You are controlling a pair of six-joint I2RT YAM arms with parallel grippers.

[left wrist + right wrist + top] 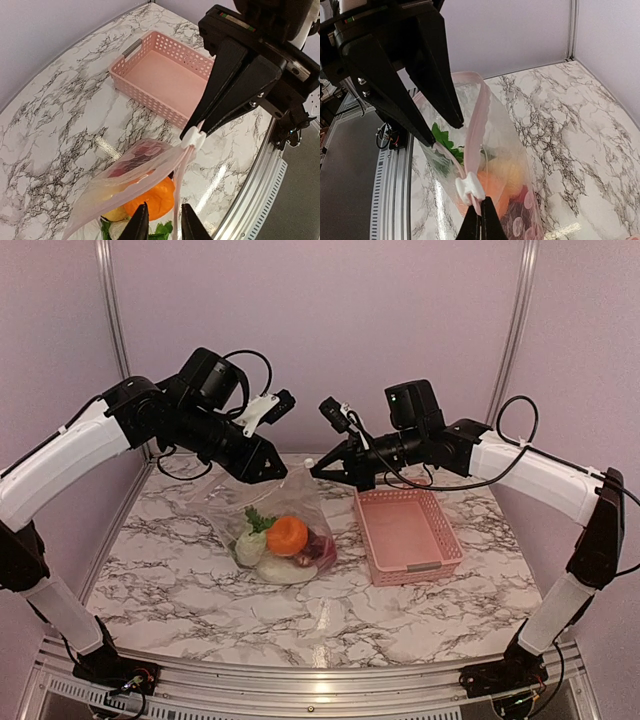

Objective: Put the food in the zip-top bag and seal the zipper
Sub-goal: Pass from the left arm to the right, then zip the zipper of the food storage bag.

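1. We see the zip-top bag (300, 502) rising from the marble table (180, 580) between the two arms. Its bottom rests on the tabletop and its top corner is held up in the air.
2. The food (287, 536) lies inside, gathered at the bottom of the bag. An orange round piece is in the middle, with a green leaf (258, 519) behind it to the left. A white oblong piece (285, 571) lies in front and a dark maroon one (320, 545) on the right.
3. The right gripper (192, 134) has its jaws pressed together on the zipper (481, 110) at the raised corner, hard against a small white slider (468, 188) (in its own wrist view the pink strip runs straight into the closed tips).
4. From the slider the two halves of the zipper draw apart, so the mouth of the bag gapes along the length we can see.
5. The left gripper (164, 206) hangs close beside the right one, at the bag's top edge, with its jaws apart. In its wrist view one half of the strip drops through the gap between its fingers. We cannot tell whether either finger touches the strip.
6. The pink lattice basket (405, 525) sits flat on the table to the right of the bag, near it but not touching.
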